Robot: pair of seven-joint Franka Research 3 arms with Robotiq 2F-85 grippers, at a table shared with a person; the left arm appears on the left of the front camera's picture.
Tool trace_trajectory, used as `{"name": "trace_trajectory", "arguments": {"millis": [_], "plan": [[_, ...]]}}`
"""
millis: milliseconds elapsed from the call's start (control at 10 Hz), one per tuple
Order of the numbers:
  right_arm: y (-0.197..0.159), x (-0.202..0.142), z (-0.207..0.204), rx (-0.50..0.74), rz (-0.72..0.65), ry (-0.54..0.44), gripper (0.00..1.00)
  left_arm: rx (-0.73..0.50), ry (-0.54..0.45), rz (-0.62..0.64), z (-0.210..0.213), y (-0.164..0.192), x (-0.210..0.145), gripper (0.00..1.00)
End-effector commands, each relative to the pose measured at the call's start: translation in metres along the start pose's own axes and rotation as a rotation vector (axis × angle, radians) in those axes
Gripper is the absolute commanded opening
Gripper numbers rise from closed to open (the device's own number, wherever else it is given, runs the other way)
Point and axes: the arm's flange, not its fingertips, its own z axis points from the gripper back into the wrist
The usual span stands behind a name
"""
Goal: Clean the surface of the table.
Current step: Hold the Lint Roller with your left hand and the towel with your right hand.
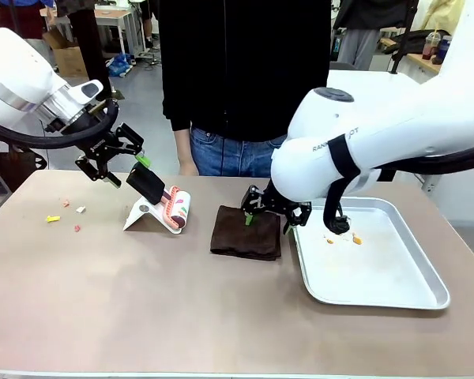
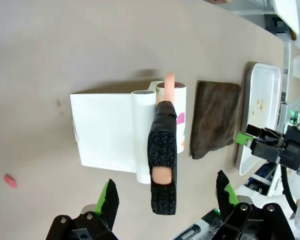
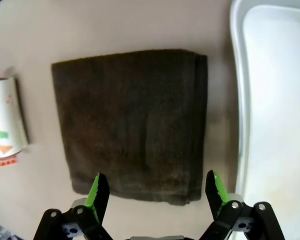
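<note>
The beige-brown table (image 1: 142, 308) carries a few small scraps (image 1: 54, 219) at its far left. A lint roller (image 1: 176, 207) with a black handle (image 2: 162, 165) rests on a white stand (image 2: 105, 130). My left gripper (image 1: 114, 158) hovers open just left of and above that handle; in the left wrist view the handle lies between the open fingers of the gripper (image 2: 166, 195). A folded dark brown cloth (image 1: 246, 233) lies mid-table. My right gripper (image 1: 270, 217) hangs open over its nearer part, and in the right wrist view the gripper (image 3: 156, 187) straddles the cloth (image 3: 132, 120).
A silver tray (image 1: 379, 268) with a few orange crumbs sits at the right, close beside the cloth. A person in black (image 1: 245, 79) stands at the far edge. A pink scrap (image 2: 10, 181) lies on the table left of the stand.
</note>
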Motion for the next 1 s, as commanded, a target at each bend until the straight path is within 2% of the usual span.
{"name": "trace_trajectory", "arguments": {"millis": [0,400,900], "plan": [[0.024,0.008,-0.009,-0.080,-0.062,0.025,1.00,-0.033,0.003,-0.011,-0.003,-0.009,-0.006,1.00],[0.025,0.015,-0.035,-0.142,-0.142,-0.019,1.00,-0.033,0.013,-0.034,-0.011,-0.026,-0.007,1.00],[0.025,0.017,-0.044,-0.179,-0.158,-0.059,1.00,-0.003,0.024,-0.022,-0.013,-0.027,-0.006,1.00]]}}
